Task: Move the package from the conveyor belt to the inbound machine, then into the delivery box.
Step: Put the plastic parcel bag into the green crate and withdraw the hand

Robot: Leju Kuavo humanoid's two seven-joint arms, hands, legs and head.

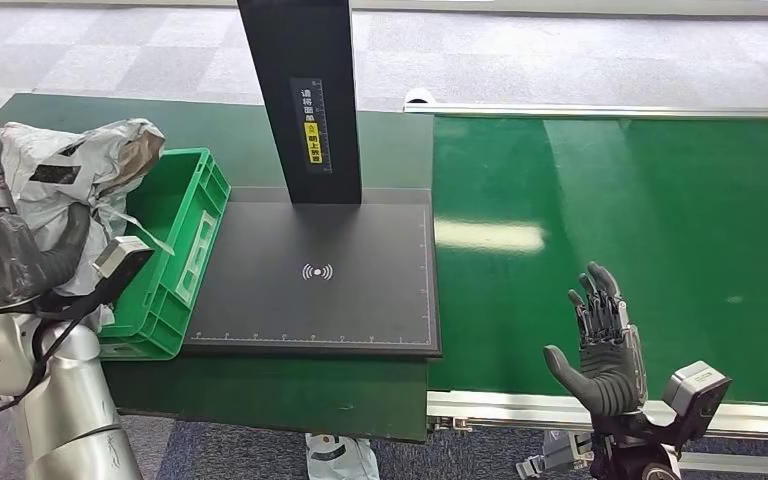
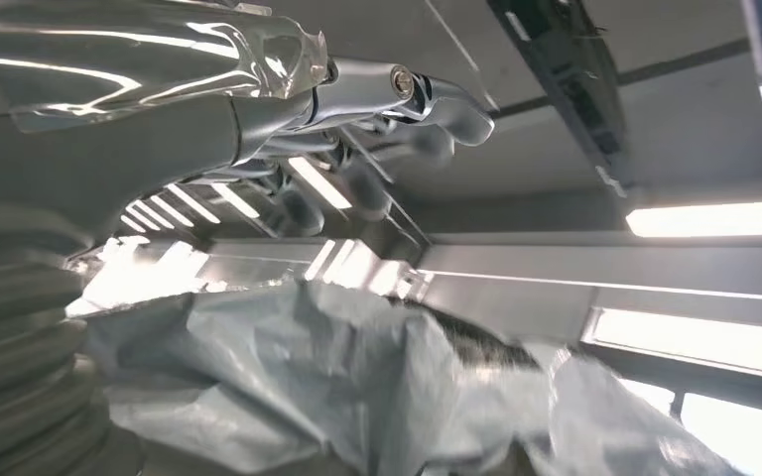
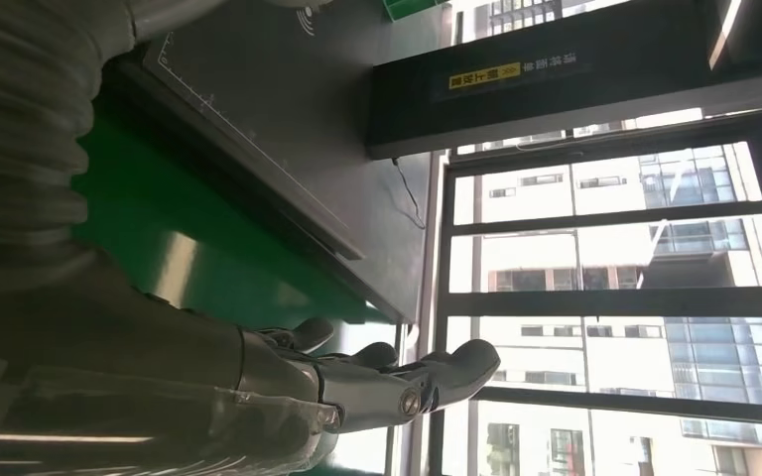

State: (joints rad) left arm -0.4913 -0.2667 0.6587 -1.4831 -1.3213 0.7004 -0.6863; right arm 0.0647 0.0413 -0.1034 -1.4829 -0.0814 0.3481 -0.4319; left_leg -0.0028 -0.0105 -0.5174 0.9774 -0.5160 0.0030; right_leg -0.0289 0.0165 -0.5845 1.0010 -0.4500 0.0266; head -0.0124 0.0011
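The package [image 1: 80, 165] is a crumpled grey plastic mailer with a black label. My left hand [image 1: 5, 250] grips it from the near side and holds it above the left end of the green delivery box [image 1: 185, 235]. In the left wrist view the grey bag [image 2: 357, 387] lies under the shiny fingers [image 2: 397, 94]. The inbound machine is a black scanning pad [image 1: 310, 275] with a black post [image 1: 300, 95] behind it. My right hand [image 1: 605, 345] stands upright and open over the near edge of the green conveyor belt [image 1: 640, 220], holding nothing. The right wrist view shows its fingers [image 3: 397, 382] spread.
The delivery box sits left of the scanning pad on a dark green table [image 1: 290, 395]. A metal rail [image 1: 520, 410] runs along the conveyor's near edge. Grey carpet tiles [image 1: 100, 50] lie beyond the table.
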